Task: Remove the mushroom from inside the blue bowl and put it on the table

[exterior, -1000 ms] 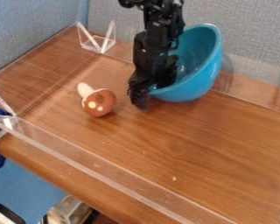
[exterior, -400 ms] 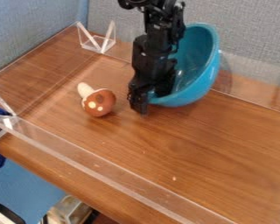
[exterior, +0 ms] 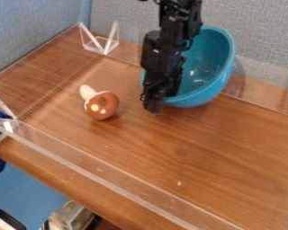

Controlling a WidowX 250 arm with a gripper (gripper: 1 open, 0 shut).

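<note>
My table is brown wood with a visible grain, between two grey walls, and a low clear edge runs along its sides. At the back, the blue bowl stands tilted, its mouth turned partly to my side. It looks smooth, stiff and light, so I think it may slip or roll if I push it. My fingers are at its near side; I cannot tell if they are apart, together or clamped on the rim. The mushroom lies on the wood, outside the bowl, to the left in the view. It seems light and firm, perhaps a little slippery on the round cap; I would take it by the pale stem.
</note>
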